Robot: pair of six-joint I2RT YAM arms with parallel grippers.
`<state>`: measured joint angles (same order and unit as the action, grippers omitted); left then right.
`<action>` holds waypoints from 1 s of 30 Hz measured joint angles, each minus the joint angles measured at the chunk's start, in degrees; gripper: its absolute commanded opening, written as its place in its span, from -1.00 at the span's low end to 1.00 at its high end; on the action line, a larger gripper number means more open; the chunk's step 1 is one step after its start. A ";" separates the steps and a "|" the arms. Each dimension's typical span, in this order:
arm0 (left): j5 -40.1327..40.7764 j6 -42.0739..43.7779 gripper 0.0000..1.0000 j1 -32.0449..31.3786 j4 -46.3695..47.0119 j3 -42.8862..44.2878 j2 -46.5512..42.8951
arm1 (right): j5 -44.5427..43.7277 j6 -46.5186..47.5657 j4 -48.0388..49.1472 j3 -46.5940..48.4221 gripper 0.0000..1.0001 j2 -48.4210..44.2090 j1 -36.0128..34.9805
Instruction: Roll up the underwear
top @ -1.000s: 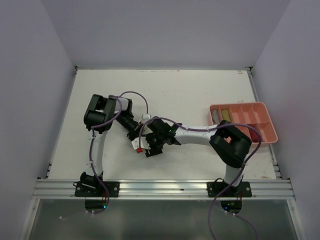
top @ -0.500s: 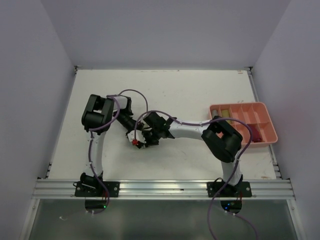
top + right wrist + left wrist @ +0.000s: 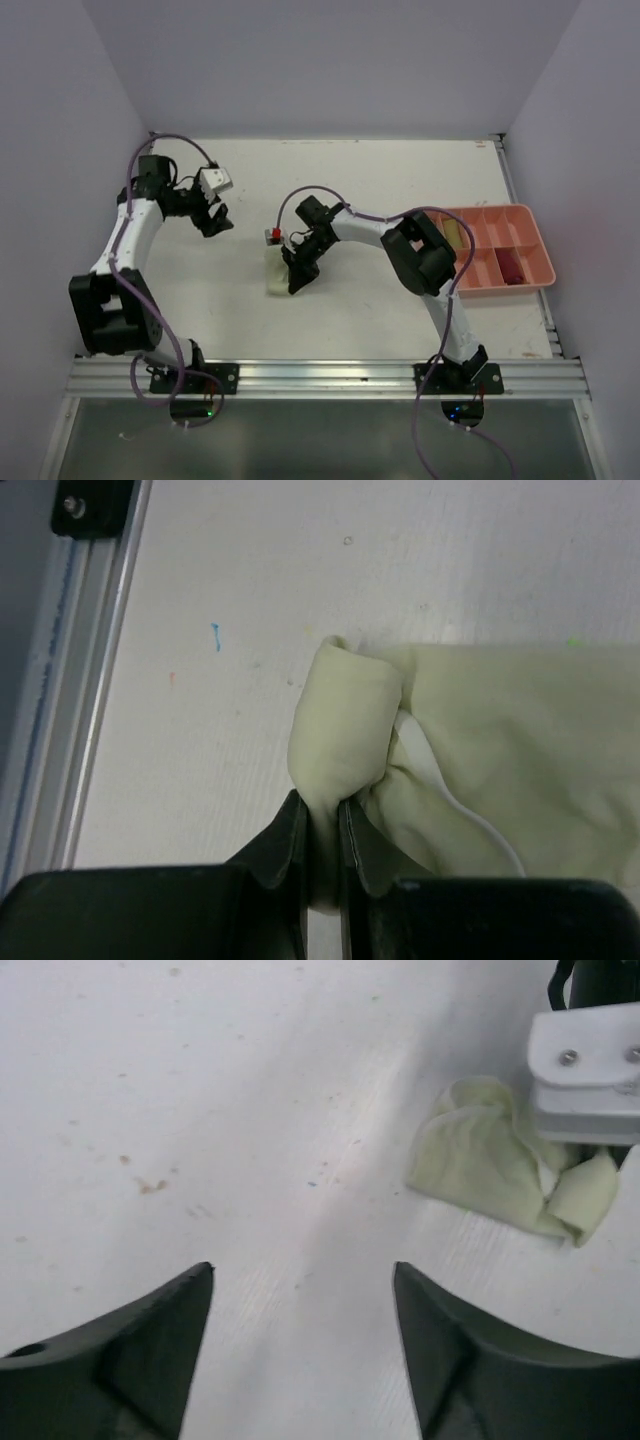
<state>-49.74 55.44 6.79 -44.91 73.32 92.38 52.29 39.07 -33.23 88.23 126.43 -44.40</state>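
A pale yellow-green underwear (image 3: 277, 273) lies bunched on the white table, a little left of centre. My right gripper (image 3: 297, 274) is low over its right side and shut on a fold of it; the right wrist view shows the fingers (image 3: 290, 842) pinching a rolled edge of the underwear (image 3: 480, 730). My left gripper (image 3: 213, 220) hangs open at the back left, well clear of the cloth, with nothing between its fingertips (image 3: 200, 1278). In the left wrist view the underwear (image 3: 485, 1155) sits at the upper right.
A salmon-pink compartment tray (image 3: 480, 211) stands at the right edge, holding an olive-tan roll (image 3: 454, 231) and a dark red one (image 3: 508, 266). The aluminium rail (image 3: 320, 376) runs along the near edge. Grey walls close in the table on three sides.
My left gripper let go, opened and swung away to the back left. My right gripper closed on the underwear's fold, and the cloth now lies uncovered on the table.
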 measured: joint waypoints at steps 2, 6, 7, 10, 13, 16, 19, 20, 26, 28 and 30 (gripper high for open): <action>2.84 -0.50 1.00 0.72 4.81 -6.23 -7.93 | 4.20 -1.81 -3.78 3.87 -1.00 3.48 1.29; 4.90 3.41 1.00 -0.70 9.55 -16.96 -22.14 | 10.80 -5.35 -9.01 9.03 -1.00 8.76 2.89; 5.07 5.49 1.00 -1.33 9.77 -18.73 -24.44 | 12.55 -6.49 -10.32 10.05 -1.00 10.14 3.19; 8.02 9.86 1.00 -6.47 11.13 -24.92 -28.96 | 16.74 -8.81 -13.94 12.92 -1.00 13.66 3.58; 13.20 10.78 0.93 -17.62 14.03 -33.77 -31.98 | 20.50 -10.88 -17.27 15.43 -1.00 16.90 3.80; 17.38 9.79 0.70 -28.00 17.31 -42.34 -34.69 | 22.45 -12.37 -19.17 17.25 -1.00 18.36 4.24; 19.80 7.85 0.54 -34.60 19.74 -46.03 -35.04 | 22.69 -12.96 -19.63 17.73 -1.00 18.69 4.35; 20.35 7.17 0.50 -36.09 20.59 -46.27 -34.62 | 22.71 -13.07 -19.69 17.79 -1.00 18.71 4.35; 22.56 5.11 0.26 -40.28 27.19 -46.34 -30.45 | 23.56 -13.49 -20.59 18.62 -1.00 19.39 4.37; 23.19 5.14 0.21 -40.52 28.61 -46.34 -29.20 | 23.93 -13.42 -21.03 18.86 -1.00 19.56 4.44; 23.80 5.33 0.20 -40.74 30.08 -46.58 -27.74 | 23.91 -13.05 -21.29 18.91 -1.00 19.56 4.46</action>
<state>-25.93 60.77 -33.95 -14.83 26.74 64.64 76.20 26.02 -54.52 107.13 145.99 -39.94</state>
